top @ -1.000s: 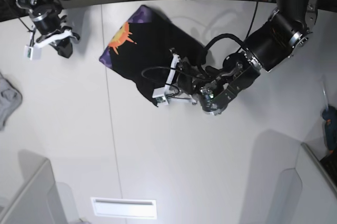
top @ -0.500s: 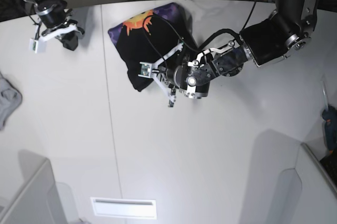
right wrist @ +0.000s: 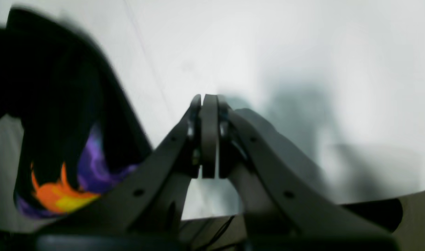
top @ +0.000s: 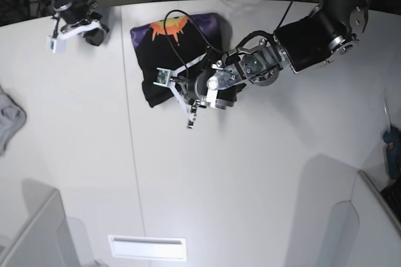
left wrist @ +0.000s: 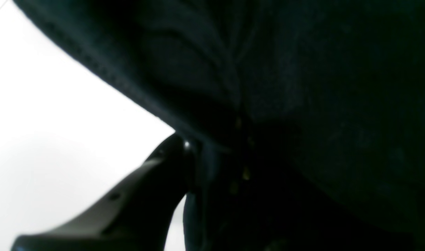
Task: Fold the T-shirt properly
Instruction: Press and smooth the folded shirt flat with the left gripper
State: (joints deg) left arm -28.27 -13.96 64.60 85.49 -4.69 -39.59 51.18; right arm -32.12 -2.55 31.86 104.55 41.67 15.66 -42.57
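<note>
Base view, left to right: your right claw (top: 94, 34) has drawn back to the tabletop's (top: 263, 173) far-left corner, pressed together and empty. The T-shirt (top: 178, 57), a compact bundle near the far edge, has been turned clockwise by your left claw (top: 188, 94) pinching its hem; folding looks nearly finished.

One black T-shirt (top: 164, 60); one grey cloth (top: 9, 120), seemingly; two arms.
</note>
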